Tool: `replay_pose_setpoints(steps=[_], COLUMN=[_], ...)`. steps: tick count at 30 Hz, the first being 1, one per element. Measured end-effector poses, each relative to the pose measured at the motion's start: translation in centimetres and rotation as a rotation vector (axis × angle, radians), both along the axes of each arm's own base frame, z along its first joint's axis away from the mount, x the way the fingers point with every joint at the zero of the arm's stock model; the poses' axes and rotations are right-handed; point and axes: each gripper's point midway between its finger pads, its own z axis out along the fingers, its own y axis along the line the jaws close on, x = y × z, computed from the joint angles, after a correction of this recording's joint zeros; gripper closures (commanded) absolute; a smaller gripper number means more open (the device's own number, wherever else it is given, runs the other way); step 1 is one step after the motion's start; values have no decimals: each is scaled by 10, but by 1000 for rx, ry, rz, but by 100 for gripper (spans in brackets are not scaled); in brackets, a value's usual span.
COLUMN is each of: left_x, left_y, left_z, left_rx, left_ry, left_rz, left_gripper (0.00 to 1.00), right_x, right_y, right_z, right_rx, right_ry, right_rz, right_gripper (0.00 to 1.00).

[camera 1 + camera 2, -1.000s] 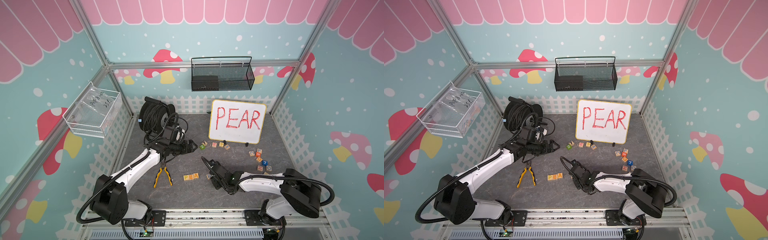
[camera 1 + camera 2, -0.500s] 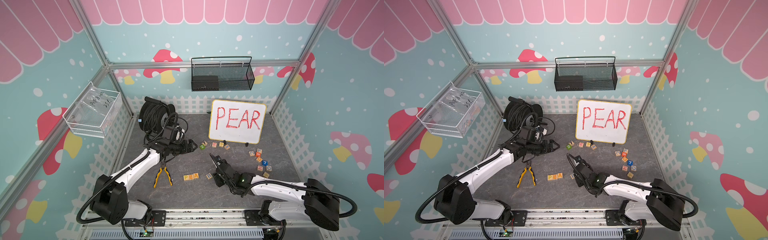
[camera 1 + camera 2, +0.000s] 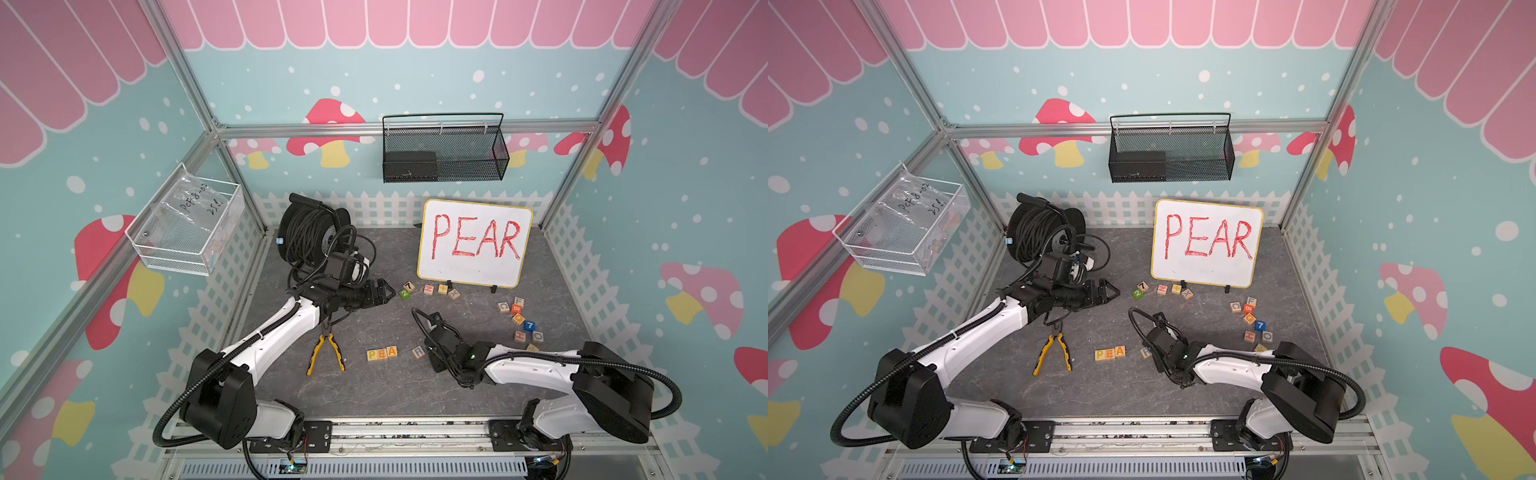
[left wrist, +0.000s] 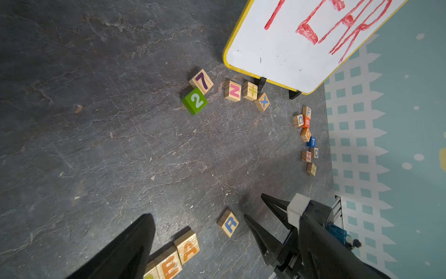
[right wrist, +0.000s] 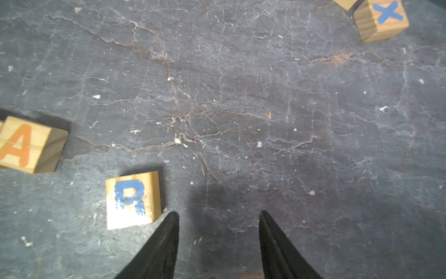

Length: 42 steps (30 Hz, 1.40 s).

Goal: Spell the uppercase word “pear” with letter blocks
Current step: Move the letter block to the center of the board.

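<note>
Your blue R block [image 5: 133, 200] sits just right of the orange A block [image 5: 23, 145], apart and seemingly skewed. Expect light, rigid wood: pinch opposite flat sides. Right gripper [image 5: 218, 212] beside it, half parted, empty; left gripper [image 3: 386, 291] wide, empty.

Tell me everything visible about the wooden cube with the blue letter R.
The light-wood cube with the blue R lies on the dark grey table, letter up, paint worn in patches. It sits apart from the wooden cube with the orange A, slightly turned. The right gripper is open beside it, not around it; whether a finger touches is unclear.
</note>
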Motion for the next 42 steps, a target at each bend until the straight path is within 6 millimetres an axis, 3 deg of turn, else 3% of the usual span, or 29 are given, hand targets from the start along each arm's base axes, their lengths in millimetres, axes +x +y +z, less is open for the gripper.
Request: replay_pose_setpoints(steps=[24, 42], left_x=[1, 1], left_y=[2, 1], left_z=[0, 0], left_rx=[-2, -6], left_ry=[3, 5], left_rz=[7, 8], left_gripper=[5, 5], right_x=[0, -4], right_y=[26, 42], right_z=[-14, -12], right_rx=[71, 144], right_ry=[66, 100], right_rz=[18, 8], right_gripper=[46, 46])
